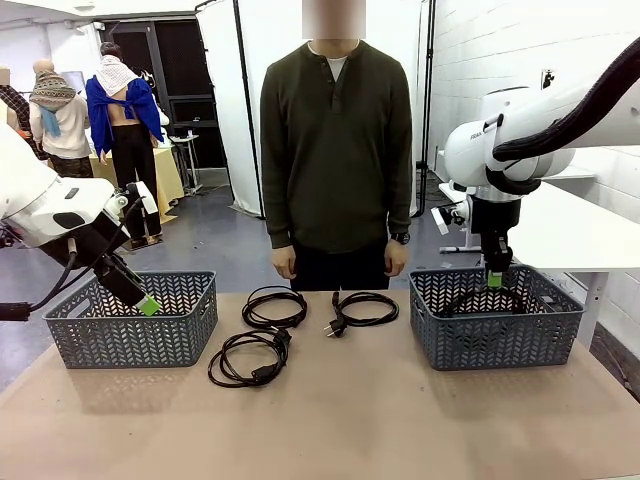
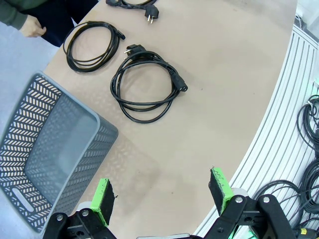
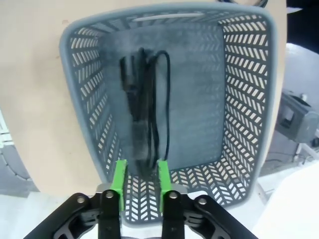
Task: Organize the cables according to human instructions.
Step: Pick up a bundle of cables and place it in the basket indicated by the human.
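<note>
Front view, item one: right gripper, black with green pads, pointing straight down over the grey plastic lattice right basket; hanging black cord, a thin bundle with a plug, reaching from the pads down into that basket.

Right wrist view, same item: right gripper with its pads a narrow way apart; hanging black cord runs up between them as a blurred bundle, its far end and plug low inside the right basket; whether the pads pinch the cord or merely flank it I cannot tell.

Item two: left gripper, over the table on the robot's side of the grey plastic lattice left basket; in the left wrist view the left gripper has its jaws spread wide with nothing between them, bare tabletop beneath, and the left basket off to one side.

Items three to five, on the brown table between the baskets, all well apart from both sets of jaws: near black cord coil, closest to the robot; far-left black cord coil, just behind it; far-right black cord coil, its plug lying toward the middle.

Item six: person in a dark green top standing at the far edge, arms down; one hand near the far-left black cord coil, not touching it.
</note>
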Motion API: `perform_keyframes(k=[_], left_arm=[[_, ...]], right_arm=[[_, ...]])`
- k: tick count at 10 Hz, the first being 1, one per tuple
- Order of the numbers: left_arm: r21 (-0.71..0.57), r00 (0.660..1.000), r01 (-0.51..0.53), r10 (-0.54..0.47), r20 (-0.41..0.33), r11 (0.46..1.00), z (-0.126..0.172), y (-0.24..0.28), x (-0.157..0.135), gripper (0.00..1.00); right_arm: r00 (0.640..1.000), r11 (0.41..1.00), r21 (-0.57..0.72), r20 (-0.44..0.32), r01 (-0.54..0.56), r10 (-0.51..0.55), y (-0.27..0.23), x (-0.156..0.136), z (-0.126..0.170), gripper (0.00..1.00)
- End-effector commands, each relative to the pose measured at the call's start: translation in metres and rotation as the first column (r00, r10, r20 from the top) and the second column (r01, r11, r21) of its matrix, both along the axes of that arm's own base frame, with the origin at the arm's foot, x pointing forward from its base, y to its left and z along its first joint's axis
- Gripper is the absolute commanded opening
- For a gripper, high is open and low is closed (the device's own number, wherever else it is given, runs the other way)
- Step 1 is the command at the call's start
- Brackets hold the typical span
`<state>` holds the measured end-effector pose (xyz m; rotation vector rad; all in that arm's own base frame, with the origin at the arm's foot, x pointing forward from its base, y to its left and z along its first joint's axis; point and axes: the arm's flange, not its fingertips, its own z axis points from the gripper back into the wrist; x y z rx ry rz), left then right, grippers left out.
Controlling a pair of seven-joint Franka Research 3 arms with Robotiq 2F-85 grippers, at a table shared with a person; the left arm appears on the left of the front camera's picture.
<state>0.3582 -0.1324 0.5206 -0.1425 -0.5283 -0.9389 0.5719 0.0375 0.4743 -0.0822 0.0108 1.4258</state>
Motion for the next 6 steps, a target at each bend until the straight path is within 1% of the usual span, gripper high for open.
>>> perform_keyframes(k=[1, 2, 6], left_arm=[[0.0, 1.0, -0.002, 0.002, 0.012, 1.0, -0.001, 0.001, 0.002, 1.0], [0.0, 1.0, -0.002, 0.002, 0.012, 1.0, -0.001, 0.001, 0.002, 1.0], [0.0, 1.0, -0.002, 0.002, 0.012, 1.0, -0.001, 0.001, 0.002, 1.0]], right_arm=[[1.0, 0.999, 0.036, -0.011, 0.002, -0.001, 0.0, 0.007, 0.009, 0.95], [1.0, 0.999, 0.039, -0.009, 0.019, -0.019, 0.001, 0.007, 0.012, 1.0], [0.999, 0.999, 0.032, -0.019, 0.035, -0.034, 0.001, 0.006, 0.019, 1.0]])
